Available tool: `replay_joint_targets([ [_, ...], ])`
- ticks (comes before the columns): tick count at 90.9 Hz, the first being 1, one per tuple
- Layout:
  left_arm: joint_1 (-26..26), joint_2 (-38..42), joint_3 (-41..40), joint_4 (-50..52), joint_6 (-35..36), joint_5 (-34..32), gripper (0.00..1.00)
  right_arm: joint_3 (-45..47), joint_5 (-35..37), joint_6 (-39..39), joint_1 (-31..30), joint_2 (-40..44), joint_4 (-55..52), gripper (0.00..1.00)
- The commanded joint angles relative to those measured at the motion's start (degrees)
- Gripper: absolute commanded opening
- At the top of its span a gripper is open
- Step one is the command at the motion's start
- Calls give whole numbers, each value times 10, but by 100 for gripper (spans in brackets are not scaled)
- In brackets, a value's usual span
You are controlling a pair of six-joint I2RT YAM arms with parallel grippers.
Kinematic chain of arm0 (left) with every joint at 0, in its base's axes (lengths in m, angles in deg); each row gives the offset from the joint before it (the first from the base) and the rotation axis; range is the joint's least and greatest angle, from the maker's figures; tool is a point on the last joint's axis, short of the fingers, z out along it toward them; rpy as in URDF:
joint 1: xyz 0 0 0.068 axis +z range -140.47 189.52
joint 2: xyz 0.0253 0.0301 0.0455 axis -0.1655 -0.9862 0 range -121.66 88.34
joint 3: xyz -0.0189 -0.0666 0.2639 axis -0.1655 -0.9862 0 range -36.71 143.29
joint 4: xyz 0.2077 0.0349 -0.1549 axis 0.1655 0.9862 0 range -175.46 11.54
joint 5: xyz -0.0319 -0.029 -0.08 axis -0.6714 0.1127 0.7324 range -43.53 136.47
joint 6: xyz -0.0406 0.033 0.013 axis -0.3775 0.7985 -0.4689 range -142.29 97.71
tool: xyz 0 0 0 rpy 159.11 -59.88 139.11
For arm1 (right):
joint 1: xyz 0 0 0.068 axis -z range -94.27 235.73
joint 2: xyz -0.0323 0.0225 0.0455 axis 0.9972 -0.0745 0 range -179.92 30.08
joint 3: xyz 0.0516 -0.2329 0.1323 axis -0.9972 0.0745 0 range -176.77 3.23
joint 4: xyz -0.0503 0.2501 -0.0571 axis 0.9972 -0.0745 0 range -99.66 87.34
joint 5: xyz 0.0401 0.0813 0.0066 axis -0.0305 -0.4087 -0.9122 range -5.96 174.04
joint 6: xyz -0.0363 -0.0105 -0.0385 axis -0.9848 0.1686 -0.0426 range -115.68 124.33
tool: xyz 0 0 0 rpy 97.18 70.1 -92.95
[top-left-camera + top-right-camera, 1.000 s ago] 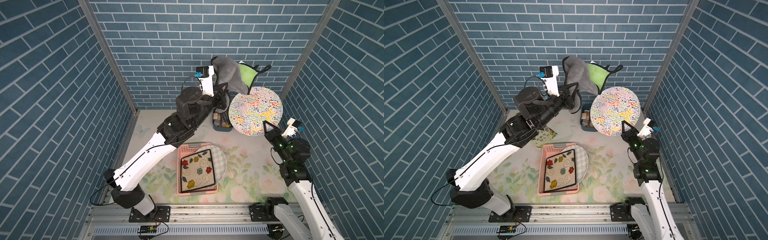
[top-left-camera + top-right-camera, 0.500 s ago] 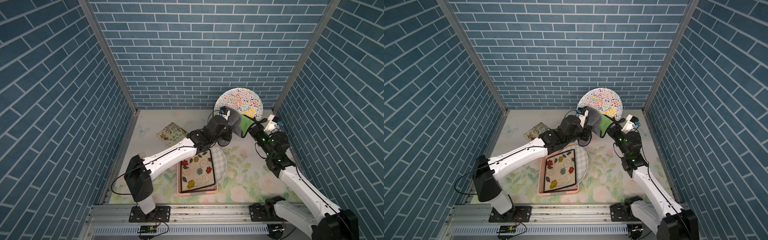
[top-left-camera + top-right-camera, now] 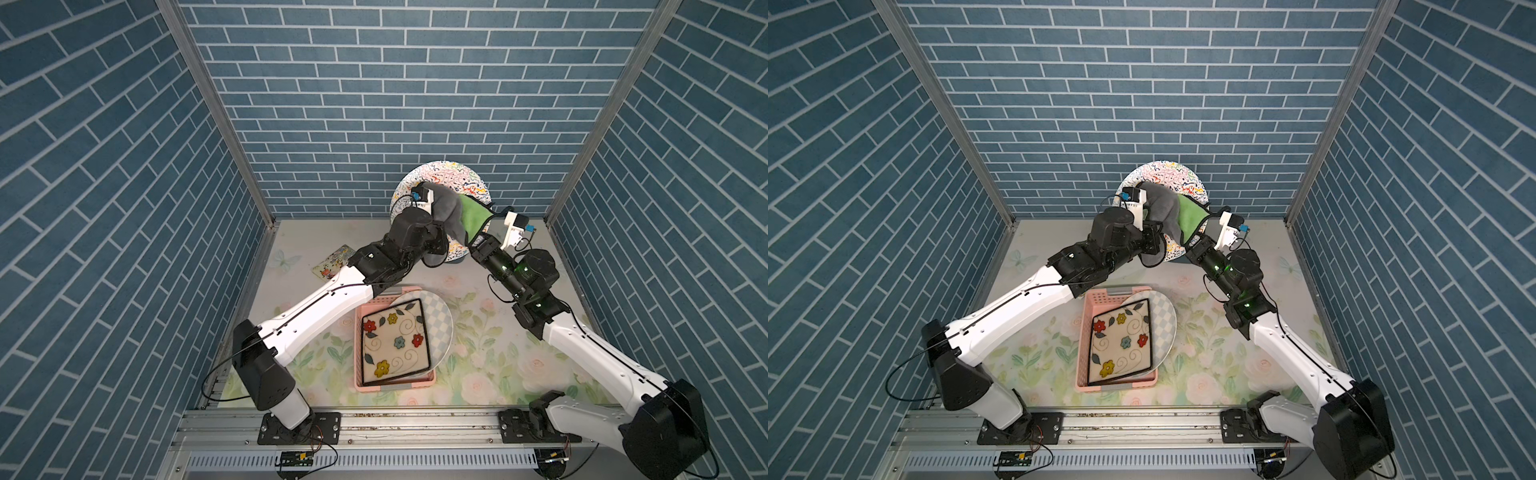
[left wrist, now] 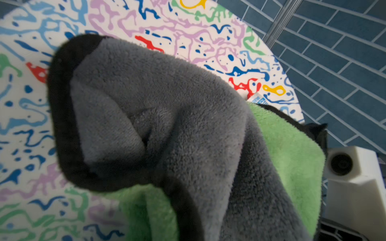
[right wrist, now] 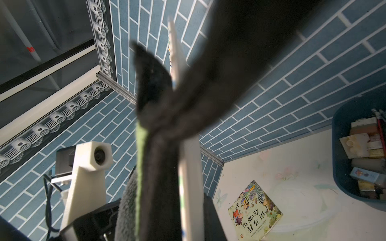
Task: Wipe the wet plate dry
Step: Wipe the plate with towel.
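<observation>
Left gripper, pinching cloth, presses it on the upper-centre plate whose rim the right gripper clamps: seemingly mid-wipe; next, sweep the uncovered face.

We see a grey cloth, black-edged with a green side, bunched over the face of the plate, which is white with coloured squiggles. A blue brick wall stands behind, and a white camera housing is near the green fold.

White link shells, black joint housings, thin black cables and white wrist-camera mounts cover the robot.
</observation>
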State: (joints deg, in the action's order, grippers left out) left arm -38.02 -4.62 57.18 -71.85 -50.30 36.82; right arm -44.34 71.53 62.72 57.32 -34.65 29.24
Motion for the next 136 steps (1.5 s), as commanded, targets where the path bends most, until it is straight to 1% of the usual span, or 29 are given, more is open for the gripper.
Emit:
replay_joint_targets([
  [1, 64, 22, -83, 40, -33, -17, 0, -30, -25, 2, 10, 89, 112, 0],
  [7, 77, 54, -111, 9, -11, -16, 0, -27, -40, -2, 12, 97, 113, 0],
  [16, 61, 39, -94, 5, 7, 68, 0, -22, -83, 8, -15, 77, 156, 0],
  [20, 45, 26, -85, 14, 12, 83, 0, -18, -93, 8, -30, 67, 175, 0],
  [23, 40, 22, -81, 25, 11, 76, 0, -17, -100, 8, -41, 59, 188, 0],
  [28, 50, 29, -87, 36, -13, 37, 0, -20, -114, 8, -49, 48, 205, 0],
  [33, 82, 62, -111, 24, -42, 13, 0, -21, -130, 2, -49, 51, 206, 0],
  [38, 115, 96, -134, -3, -53, 6, 0, -17, -116, -23, -50, 75, 169, 0],
  [41, 124, 110, -137, -15, -48, -2, 0, -16, -104, -37, -50, 83, 148, 0],
  [44, 125, 115, -132, -22, -35, -2, 0, -16, -99, -48, -50, 88, 132, 0],
  [48, 124, 109, -118, -33, -25, 30, 0, -19, -112, -56, -51, 84, 117, 0],
  [55, 105, 76, -97, -59, -20, 119, 0, -27, -154, -58, -61, 61, 117, 0],
  [59, 85, 48, -79, -52, -11, 140, 0, -29, -176, -60, -70, 48, 125, 0],
  [64, 69, 23, -51, -33, -2, 128, 0, -32, -198, -61, -73, 37, 131, 0],
  [70, 74, 20, -44, -30, -8, 90, 0, -34, -204, -87, -71, 48, 118, 0],
  [75, 83, 30, -49, -36, -8, 35, 0, -33, -176, -117, -67, 65, 89, 0],
  [80, 92, 39, -48, -40, -10, 3, 0, -26, -148, -125, -50, 75, 78, 0],
  [85, 94, 37, -37, -41, -16, 1, 0, -24, -144, -116, -33, 69, 76, 0],
  [90, 88, 26, -31, -53, -31, 37, 0, -33, -161, -117, -30, 49, 66, 0],
  [95, 67, 4, -21, -64, -34, 75, 0, -46, -199, -115, -38, 25, 74, 0],
  [99, 38, -19, 3, -58, -4, 82, 0, -52, -227, -106, -45, 14, 94, 0],
  [101, 23, -29, 18, -44, 10, 73, 0, -52, -236, -101, -48, 11, 104, 0],
  [106, -1, -49, 52, -12, 35, 23, 0, -46, -241, -94, -49, 15, 119, 0],
  [111, -1, -49, 60, -4, 34, -19, 0, -45, -231, -99, -46, 26, 115, 0],
  [114, 2, -43, 56, -13, 41, -30, 0, -52, -226, -106, -42, 33, 101, 0],
  [119, 2, -36, 50, -32, 72, -19, 0, -63, -220, -107, -29, 39, 85, 0],
  [124, -5, -40, 49, -36, 99, 26, 0, -65, -211, -91, -9, 44, 89, 0],
  [129, -18, -49, 49, -19, 123, 64, 0, -61, -209, -67, 15, 44, 114, 0],
  [136, -31, -59, 37, 23, 135, 78, 0, -61, -209, -37, 44, 42, 136, 0],
])
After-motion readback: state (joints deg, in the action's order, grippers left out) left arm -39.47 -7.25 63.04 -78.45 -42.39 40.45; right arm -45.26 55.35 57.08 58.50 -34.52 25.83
